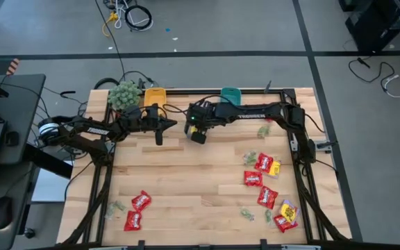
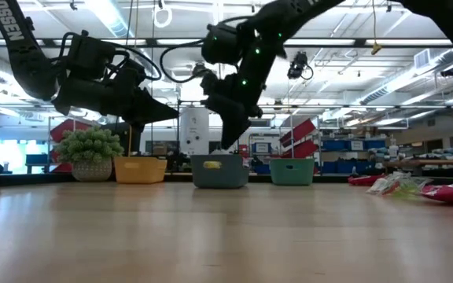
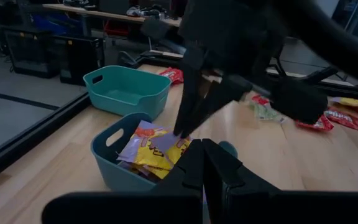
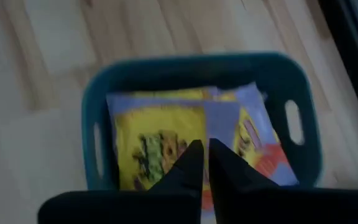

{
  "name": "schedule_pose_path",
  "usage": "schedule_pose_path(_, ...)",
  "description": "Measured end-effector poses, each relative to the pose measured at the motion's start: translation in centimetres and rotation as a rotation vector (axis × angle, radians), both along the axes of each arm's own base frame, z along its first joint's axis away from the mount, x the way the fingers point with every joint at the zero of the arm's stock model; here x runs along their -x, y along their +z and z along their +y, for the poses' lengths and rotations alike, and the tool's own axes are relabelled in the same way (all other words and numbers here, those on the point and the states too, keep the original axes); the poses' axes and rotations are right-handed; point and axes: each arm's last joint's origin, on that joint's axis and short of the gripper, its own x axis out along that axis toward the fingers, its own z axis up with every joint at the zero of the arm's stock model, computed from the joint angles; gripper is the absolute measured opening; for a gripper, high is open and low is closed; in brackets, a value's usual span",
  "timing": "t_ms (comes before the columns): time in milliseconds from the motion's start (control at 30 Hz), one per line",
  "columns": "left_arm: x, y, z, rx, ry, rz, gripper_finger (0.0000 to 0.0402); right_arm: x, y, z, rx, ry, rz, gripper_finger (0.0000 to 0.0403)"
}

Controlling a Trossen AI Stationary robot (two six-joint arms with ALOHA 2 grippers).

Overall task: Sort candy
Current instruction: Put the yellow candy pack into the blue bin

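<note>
A wooden slatted table (image 1: 186,180) is seen from above, with two dark robot arms reaching in from its left and right sides. At far left, near that edge, sits a fuzzy green plant-like ball (image 1: 123,94), and just beside it a small orange plastic bin (image 1: 155,94). The left gripper (image 1: 160,133) hangs above the table near the orange bin, its two dark fingers pressed together and holding nothing. Next comes the right gripper (image 4: 204,163), poised directly above a small blue plastic bin (image 4: 95,140) that already holds yellow wrapped candy packets (image 4: 151,140); its fingers are nearly together and appear empty, just above the pile. Further right stands a small teal plastic bin (image 1: 230,94), which looks empty in the left wrist view. On the right half of the table lie loose red wrapped candy packets (image 1: 261,179), a few more yellow ones and tiny pale green packets (image 1: 250,157); a smaller group of red packets (image 1: 137,212) lies near the front left. Much sorting remains. The risks from here: the right fingers could snag a packet edge on rising and drag it out of the bin, and the two arms hang close together, so a careless swing could make them collide.
</note>
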Motion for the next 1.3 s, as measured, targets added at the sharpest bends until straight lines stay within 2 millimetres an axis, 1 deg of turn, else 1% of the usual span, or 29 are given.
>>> schedule_pose_path(100,0.0,0.0,0.0,0.000,0.000,0.000,0.0001,0.3,-1.3,-0.2,-0.048,-0.001,-0.005,0.0004)
schedule_pose_path(200,0.0,0.0,0.0,0.000,0.000,0.000,0.0001,0.3,-2.1,-0.6,-0.051,0.002,-0.061,0.0003)
schedule_pose_path(333,0.0,0.0,0.0,0.000,0.000,0.000,0.0001,0.0,-2.1,-0.8,-0.035,0.024,-0.113,0.0001)
schedule_pose_path(467,0.0,0.0,0.0,0.000,0.000,0.000,0.0001,-0.7,-1.4,-0.4,0.009,0.082,-0.179,0.0001)
schedule_pose_path(567,0.0,0.0,0.0,0.000,0.000,0.000,0.0001,-0.5,0.5,0.7,0.031,0.115,-0.204,0.0000)
schedule_pose_path(667,0.1,0.0,0.0,-0.005,-0.001,-0.001,0.0001,0.5,2.5,2.0,0.058,0.121,-0.176,0.0000)
schedule_pose_path(733,0.2,-0.2,-0.1,-0.009,-0.001,0.002,0.0001,1.6,2.9,3.3,0.087,0.108,-0.151,0.0000)
schedule_pose_path(833,0.5,-0.4,-0.3,-0.023,-0.002,-0.009,0.0001,3.9,2.8,5.5,0.112,0.075,-0.144,0.0000)
schedule_pose_path(933,0.6,-0.4,-0.4,-0.027,-0.005,-0.019,0.0001,7.0,2.6,7.7,0.074,0.034,-0.199,0.0000)
schedule_pose_path(1033,0.6,-0.3,-0.5,-0.023,-0.022,-0.038,0.0001,10.3,1.8,9.9,0.014,-0.004,-0.234,0.0000)
schedule_pose_path(1133,0.6,-0.2,-0.5,-0.021,-0.034,-0.042,0.0001,13.6,1.7,12.3,-0.003,-0.068,-0.274,0.0000)
schedule_pose_path(1200,0.6,-0.2,-0.5,-0.021,-0.034,-0.046,0.0001,15.7,1.8,13.9,-0.027,-0.086,-0.276,0.0000)
schedule_pose_path(1300,0.6,-0.2,-0.5,-0.022,-0.034,-0.050,0.0001,18.6,1.7,15.9,-0.072,-0.119,-0.236,0.0000)
